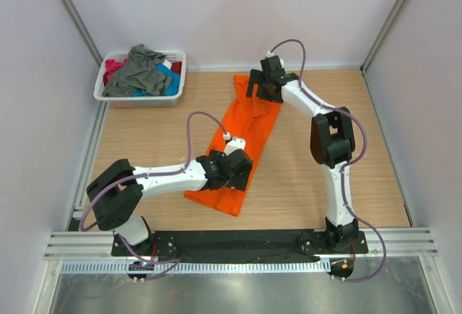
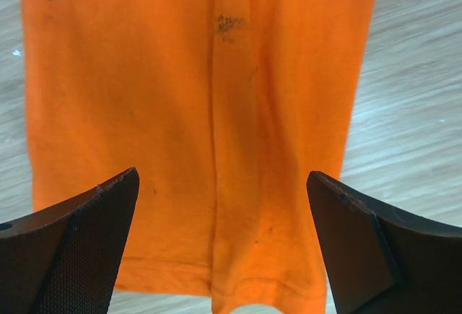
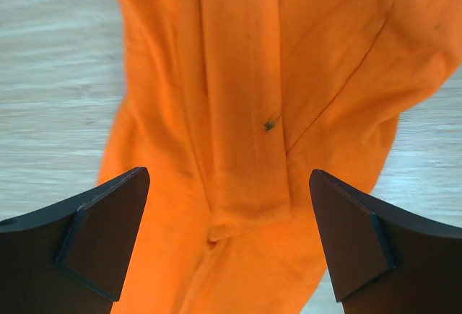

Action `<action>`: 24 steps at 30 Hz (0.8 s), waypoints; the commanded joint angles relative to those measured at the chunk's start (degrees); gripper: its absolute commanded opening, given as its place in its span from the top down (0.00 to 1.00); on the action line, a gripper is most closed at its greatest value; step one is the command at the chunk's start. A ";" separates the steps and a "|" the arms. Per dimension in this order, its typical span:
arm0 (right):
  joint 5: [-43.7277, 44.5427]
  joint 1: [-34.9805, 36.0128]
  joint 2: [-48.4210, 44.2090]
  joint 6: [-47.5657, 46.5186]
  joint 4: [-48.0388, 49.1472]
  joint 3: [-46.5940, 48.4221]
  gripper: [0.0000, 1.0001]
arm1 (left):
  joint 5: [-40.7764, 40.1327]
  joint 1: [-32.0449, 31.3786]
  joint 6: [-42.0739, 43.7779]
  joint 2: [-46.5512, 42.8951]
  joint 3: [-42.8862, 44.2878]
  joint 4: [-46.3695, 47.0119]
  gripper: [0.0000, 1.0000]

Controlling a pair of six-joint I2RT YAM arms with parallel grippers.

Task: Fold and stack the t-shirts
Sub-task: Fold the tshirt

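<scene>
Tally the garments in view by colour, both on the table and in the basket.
Orange t-shirt, on the table: 1
Dark grey garment, in the basket: 1
Teal-blue garment, in the basket: 1
Red-pink garment, in the basket: 1
Total: 4 visible; more may lie hidden underneath.

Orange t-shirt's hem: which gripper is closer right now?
Left. The left gripper is open right over the hem at the orange t-shirt's near end; the right gripper is open over its far end.
</scene>
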 commanded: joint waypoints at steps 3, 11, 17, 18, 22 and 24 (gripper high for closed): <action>1.88 1.20 4.83 -0.42 -0.84 3.00 0.00 | 0.52 -0.07 -1.55 4.51 -0.09 1.14 0.01; 3.47 1.20 11.25 -1.39 -0.05 6.96 0.00 | 11.49 -0.50 -9.98 7.76 -0.09 2.27 0.01; -0.57 1.38 17.22 -1.48 1.61 12.58 0.00 | 14.05 -4.89 -13.24 11.09 3.24 2.54 0.02; -1.27 1.46 17.75 -1.39 1.88 13.20 0.00 | 14.32 -5.51 -13.50 11.71 4.47 2.45 0.02; -3.04 1.81 20.04 -1.22 2.41 16.45 0.00 | 13.09 -7.10 -13.33 13.83 7.82 -1.06 0.02; -3.83 1.82 20.31 -1.48 3.02 16.55 0.00 | 13.61 -7.18 -12.54 13.48 8.43 -0.89 0.02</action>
